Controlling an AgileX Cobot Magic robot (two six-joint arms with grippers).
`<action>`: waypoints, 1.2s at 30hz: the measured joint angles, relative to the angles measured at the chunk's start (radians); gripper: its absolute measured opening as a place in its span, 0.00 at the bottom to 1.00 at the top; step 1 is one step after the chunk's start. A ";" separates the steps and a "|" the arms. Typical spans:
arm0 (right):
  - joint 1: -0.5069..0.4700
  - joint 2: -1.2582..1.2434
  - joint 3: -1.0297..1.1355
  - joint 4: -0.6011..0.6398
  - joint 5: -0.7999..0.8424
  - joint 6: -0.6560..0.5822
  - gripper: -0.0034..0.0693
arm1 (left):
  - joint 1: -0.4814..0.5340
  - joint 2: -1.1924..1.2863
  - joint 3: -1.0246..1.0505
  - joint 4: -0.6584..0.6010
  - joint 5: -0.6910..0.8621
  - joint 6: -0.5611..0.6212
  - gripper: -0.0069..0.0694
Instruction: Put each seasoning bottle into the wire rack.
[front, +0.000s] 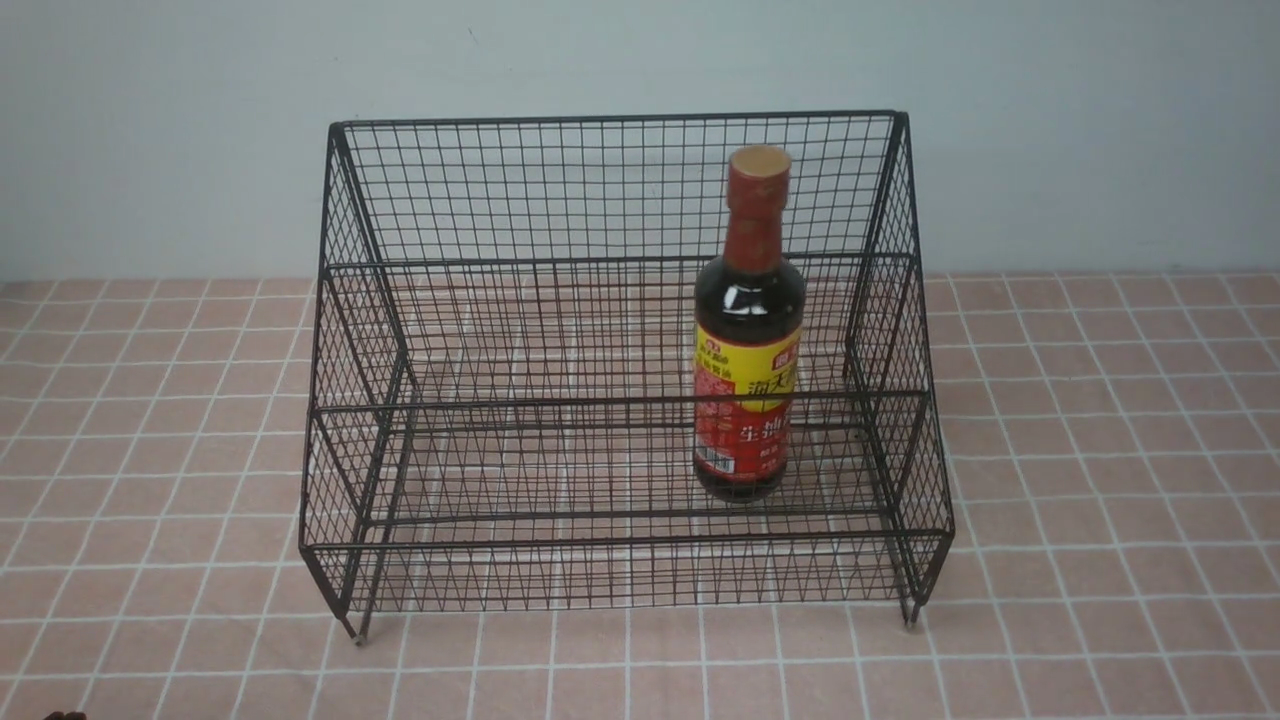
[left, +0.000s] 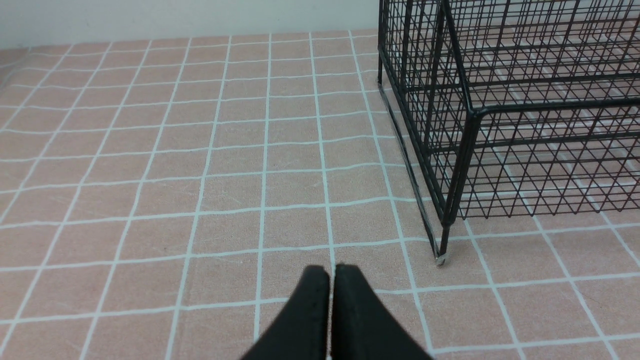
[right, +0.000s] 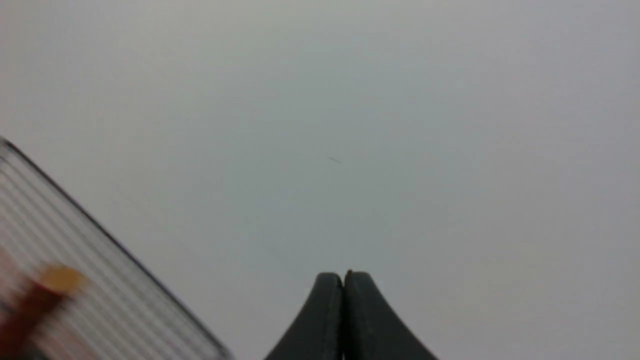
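The seasoning bottle (front: 748, 330) stands upright on the lowest shelf of the wire rack (front: 420, 330), toward its right side. It is dark, with a red neck wrap, a tan cap and a yellow-and-red label. Only the tip of my left gripper shows in the front view, at the bottom left edge. My left gripper (left: 331, 272) is shut and empty, low over the tiled table, near the rack's front left leg (left: 441, 250). My right gripper (right: 343, 276) is shut and empty, pointing at the grey wall. The rack's top edge (right: 115, 240) and the bottle's cap (right: 60, 279) show blurred in the right wrist view.
The table is covered with a pink tiled cloth (front: 1100, 480). A grey wall (front: 150, 130) rises behind the rack.
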 joint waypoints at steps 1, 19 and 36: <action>0.000 -0.008 0.016 0.026 0.092 -0.099 0.03 | 0.000 0.000 0.000 0.000 0.000 0.000 0.08; 0.000 -0.045 0.103 1.876 0.550 -0.848 0.03 | 0.000 0.000 0.000 0.000 0.000 0.000 0.08; 0.000 -0.088 0.103 1.939 0.495 -1.038 0.03 | 0.000 0.000 0.000 0.000 0.000 0.000 0.08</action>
